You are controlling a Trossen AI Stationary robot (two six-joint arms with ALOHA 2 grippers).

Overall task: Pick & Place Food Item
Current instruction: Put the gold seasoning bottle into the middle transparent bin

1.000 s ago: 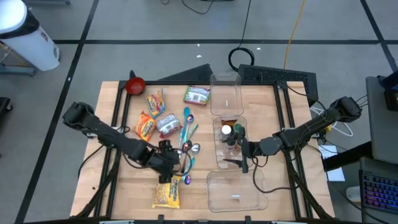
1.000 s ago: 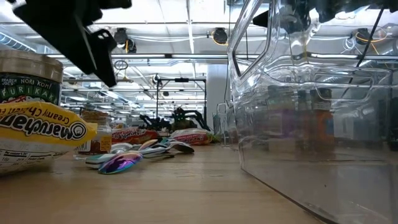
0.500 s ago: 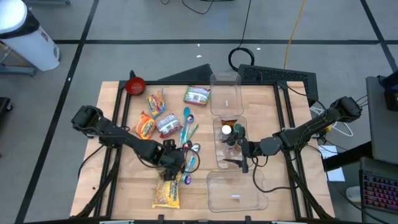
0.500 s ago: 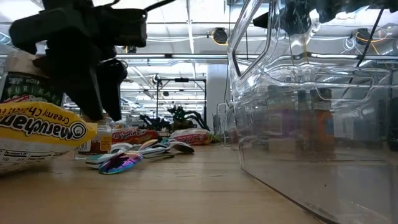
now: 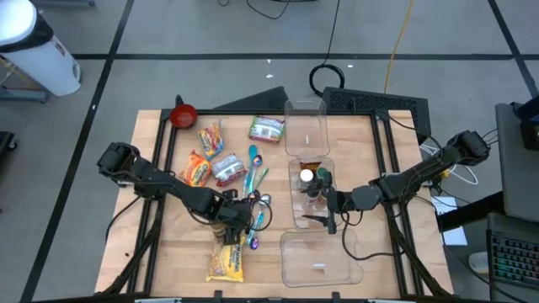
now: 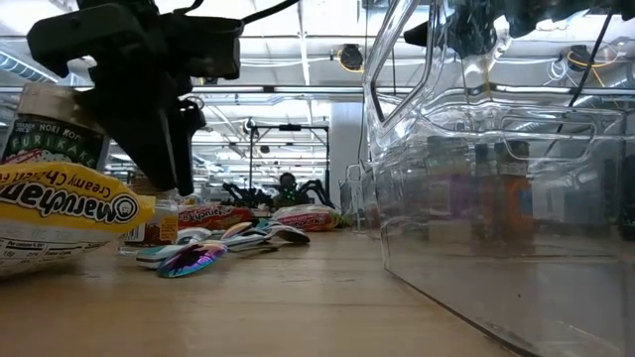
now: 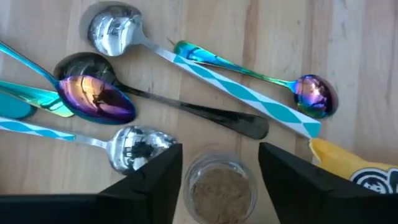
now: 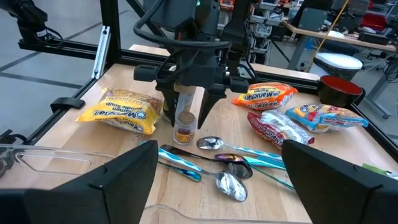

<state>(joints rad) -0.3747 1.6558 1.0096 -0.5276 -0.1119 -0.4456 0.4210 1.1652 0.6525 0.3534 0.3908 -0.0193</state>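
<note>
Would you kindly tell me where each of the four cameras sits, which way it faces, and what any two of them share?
High view: overhead, straight down on the wooden table; both dark arms show.
Low view: at table-top height, level across; the left gripper comes down from above.
Left wrist view: on the left arm, looking down past its own fingers at a small clear glass jar of brown seasoning.
Right wrist view: on the right arm, facing across the table past its own fingers.
Shared: both wrist views show the jar and the iridescent metal spoons.

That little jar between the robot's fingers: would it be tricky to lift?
Probably a little. The jar looks like smooth glass, so it may slip between the left gripper's fingers. It is tall and narrow, so a nudge could tip it. It seems only partly filled, so likely light.
</note>
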